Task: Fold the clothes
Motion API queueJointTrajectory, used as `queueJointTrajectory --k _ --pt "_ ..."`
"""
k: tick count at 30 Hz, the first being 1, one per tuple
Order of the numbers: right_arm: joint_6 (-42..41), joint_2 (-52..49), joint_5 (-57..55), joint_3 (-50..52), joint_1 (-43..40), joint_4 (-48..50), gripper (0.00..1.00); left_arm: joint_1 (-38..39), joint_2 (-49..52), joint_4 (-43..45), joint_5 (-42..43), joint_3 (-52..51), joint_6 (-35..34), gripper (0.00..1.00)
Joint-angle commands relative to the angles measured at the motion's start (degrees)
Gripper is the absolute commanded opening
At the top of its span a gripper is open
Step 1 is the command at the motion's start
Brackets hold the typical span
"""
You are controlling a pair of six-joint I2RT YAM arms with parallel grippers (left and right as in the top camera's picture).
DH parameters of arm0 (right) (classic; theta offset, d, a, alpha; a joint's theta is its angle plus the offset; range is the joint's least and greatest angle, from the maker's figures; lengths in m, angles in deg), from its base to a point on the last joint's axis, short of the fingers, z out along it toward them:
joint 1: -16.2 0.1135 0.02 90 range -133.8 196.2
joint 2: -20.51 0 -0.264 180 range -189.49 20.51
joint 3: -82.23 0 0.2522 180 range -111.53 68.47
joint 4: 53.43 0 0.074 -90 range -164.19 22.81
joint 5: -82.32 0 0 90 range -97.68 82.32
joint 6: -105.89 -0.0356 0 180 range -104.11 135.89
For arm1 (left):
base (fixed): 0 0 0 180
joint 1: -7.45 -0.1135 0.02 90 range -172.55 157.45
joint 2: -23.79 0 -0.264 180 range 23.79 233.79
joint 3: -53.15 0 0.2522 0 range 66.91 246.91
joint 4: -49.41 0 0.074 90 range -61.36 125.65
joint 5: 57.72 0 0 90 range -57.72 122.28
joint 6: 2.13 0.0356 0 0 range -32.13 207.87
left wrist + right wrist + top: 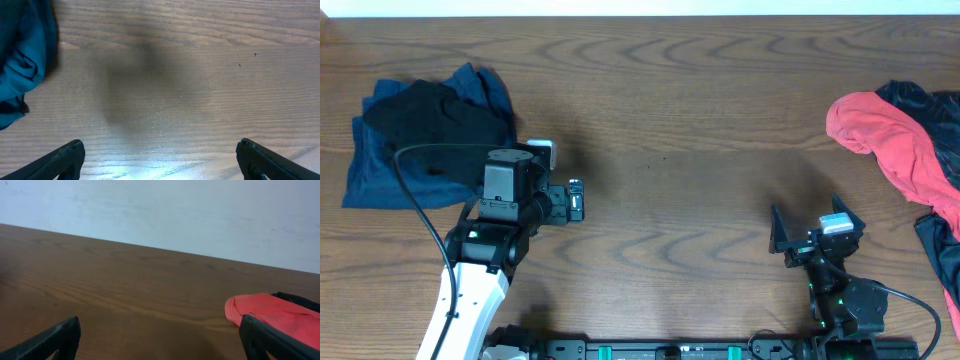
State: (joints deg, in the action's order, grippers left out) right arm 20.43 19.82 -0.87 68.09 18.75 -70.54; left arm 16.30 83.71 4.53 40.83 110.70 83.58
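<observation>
Wood table (700, 100), red garment (882, 132), perhaps shirt, cropped

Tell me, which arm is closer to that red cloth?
Right. The right arm sits near the red cloth, on its left; the left arm is across the table, beside the blue clothes.

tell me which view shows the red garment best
The overhead view: it shows most of the red garment, overlapping a dark garment, though the frame edge crops it. The right wrist view catches only one end. The left wrist view shows none of it.
</observation>
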Motion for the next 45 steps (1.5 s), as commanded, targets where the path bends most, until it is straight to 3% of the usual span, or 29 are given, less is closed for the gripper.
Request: queueJointTrajectory --k 1,27,37,45 --pt "1.1 0.2 0.3 0.1 0.5 -0.3 0.99 -0.1 0.2 -0.1 -0.7 -0.2 -0.3 0.98" --pt "1.1 0.2 0.3 0.1 0.5 -0.3 0.99 -0.2 -1.2 -0.1 -0.7 -0.3 -0.3 0.98" --pt "1.1 0.2 0.3 0.1 0.5 -0.3 0.99 -3.1 -18.7 -15.6 -7.4 -2.7 1.7 0.98" --pt "1.1 0.2 0.3 0.1 0.5 -0.3 0.99 -7.9 -36.0 -12.3 -8.4 -17.5 3.2 0.98"
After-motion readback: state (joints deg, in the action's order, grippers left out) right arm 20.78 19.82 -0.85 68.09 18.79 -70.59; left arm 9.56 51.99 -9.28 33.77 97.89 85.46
